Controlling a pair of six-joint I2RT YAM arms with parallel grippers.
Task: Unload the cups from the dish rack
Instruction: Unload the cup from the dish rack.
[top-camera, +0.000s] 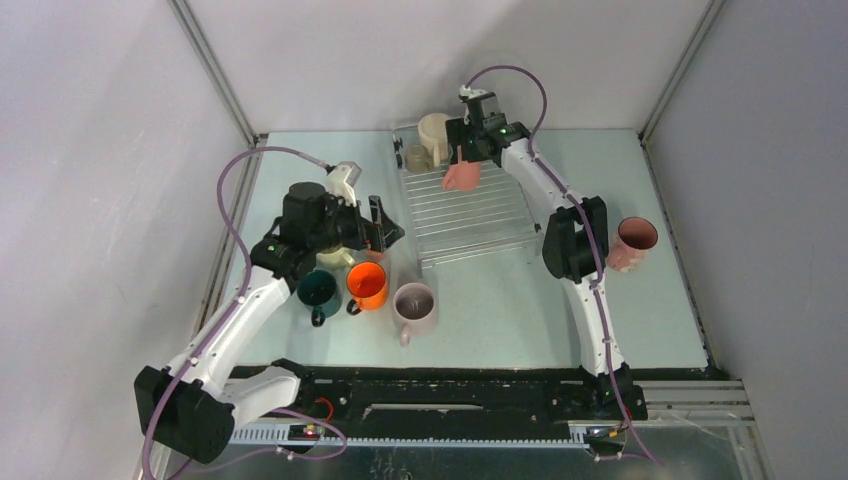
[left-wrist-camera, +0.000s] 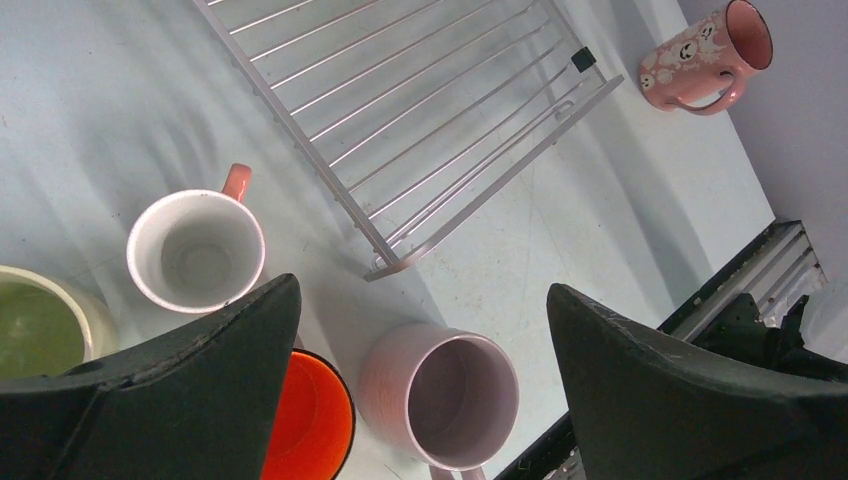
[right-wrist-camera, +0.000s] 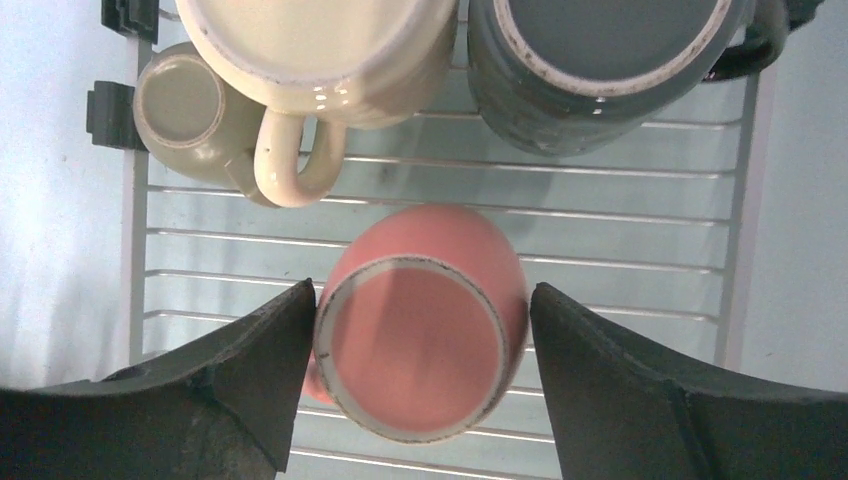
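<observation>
Right pincer (right-wrist-camera: 422, 300) opens around the upturned salmon-pink ceramic mug's body, at the ribbed wire dish rack's (right-wrist-camera: 640, 232) twelve-o'clock end, likely to lift it out. Left pincer (left-wrist-camera: 422, 290) hangs spread.

Pale blue-green table (top-camera: 500, 320); the dish rack (top-camera: 470, 215) is grey with silvery wire ribs. The salmon-pink mug (right-wrist-camera: 420, 330) has a pale unglazed ring round its base, the cream mug (right-wrist-camera: 320, 40) is glossy, the small mug (right-wrist-camera: 185, 105) a dull beige-green, the grey-blue mug (right-wrist-camera: 600, 60) pale-ringed too. The dark teal mug (top-camera: 318, 290) is plain; the orange mug (left-wrist-camera: 320, 420) carries a black rim; the mauve mug (left-wrist-camera: 450, 395) is pale pinkish outside. The white-lined mug (left-wrist-camera: 197, 250) has a salmon handle, the cream-rimmed cup (left-wrist-camera: 25, 330) is green inside, and the patterned pink mug (left-wrist-camera: 700, 55) bears white smiley faces with a dark red lining. White arms (top-camera: 240, 320), black joints, purple cables (top-camera: 232, 190)
</observation>
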